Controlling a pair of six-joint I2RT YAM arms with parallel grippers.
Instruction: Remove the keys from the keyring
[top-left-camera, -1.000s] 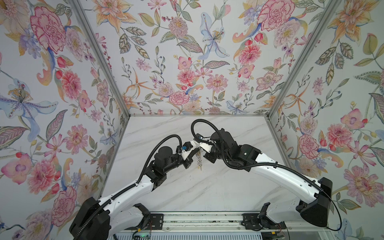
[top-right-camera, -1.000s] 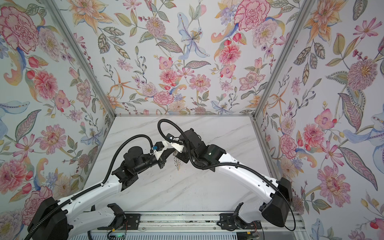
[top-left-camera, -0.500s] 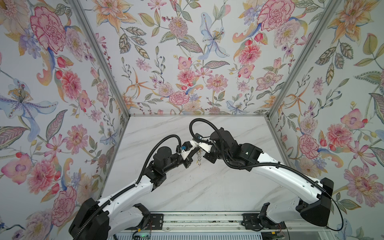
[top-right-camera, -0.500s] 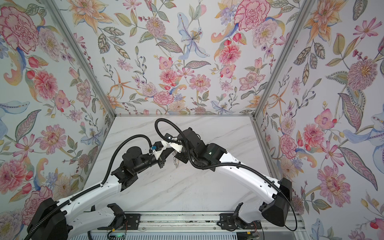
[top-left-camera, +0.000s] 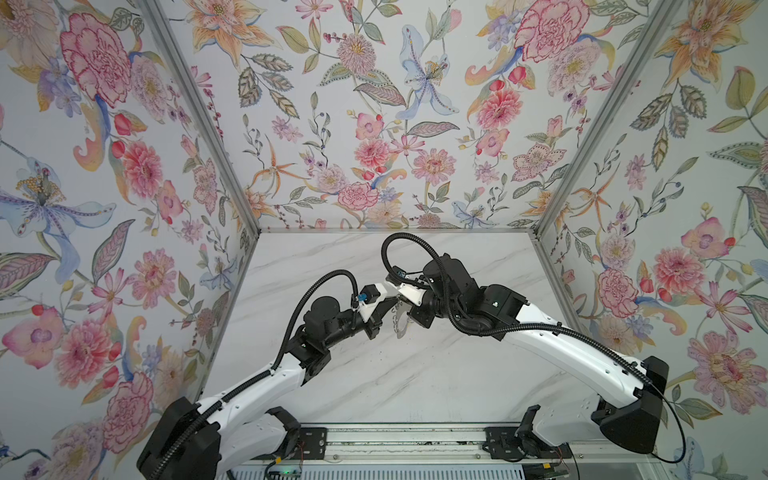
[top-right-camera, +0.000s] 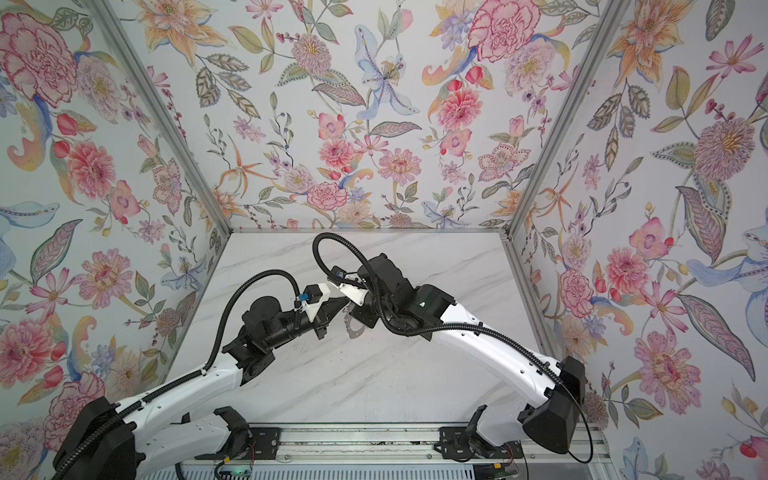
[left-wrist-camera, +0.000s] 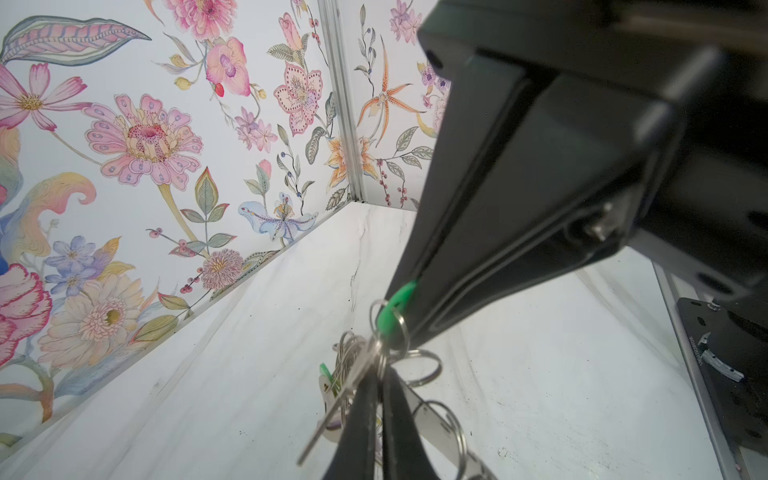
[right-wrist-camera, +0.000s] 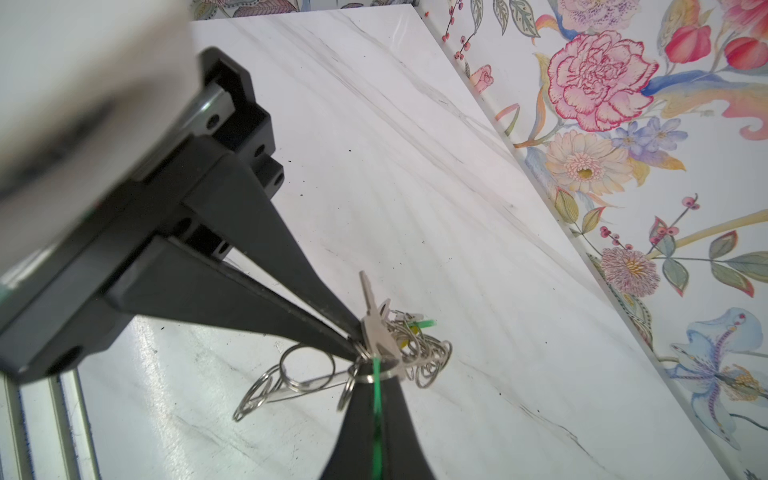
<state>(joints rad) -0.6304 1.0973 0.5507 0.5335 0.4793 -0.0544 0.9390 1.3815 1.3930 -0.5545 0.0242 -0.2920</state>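
The keyring (top-left-camera: 400, 323) (top-right-camera: 353, 325) hangs above the middle of the marble table in both top views, between my two grippers. It is a flat grey plate (left-wrist-camera: 432, 428) with wire rings (right-wrist-camera: 307, 368) along its edge. My left gripper (left-wrist-camera: 380, 370) (right-wrist-camera: 356, 345) (top-left-camera: 384, 309) pinches it at a ring by the plate's edge, with only a slit between its fingers. My right gripper (right-wrist-camera: 376, 376) (left-wrist-camera: 401, 330) (top-left-camera: 405, 305) is shut on the green tag (left-wrist-camera: 395, 307) of one key. A silver key (right-wrist-camera: 374, 320) and other green (right-wrist-camera: 424, 323) and yellow (right-wrist-camera: 405, 343) tags bunch there.
Floral walls close in the table (top-left-camera: 374, 374) on three sides. A metal rail with the arm mounts (top-left-camera: 395, 436) runs along the front edge. A black base plate (left-wrist-camera: 727, 353) shows in the left wrist view.
Hardly anything: both grippers stay together at the keyring above the table, and the wrists have drifted only slightly.
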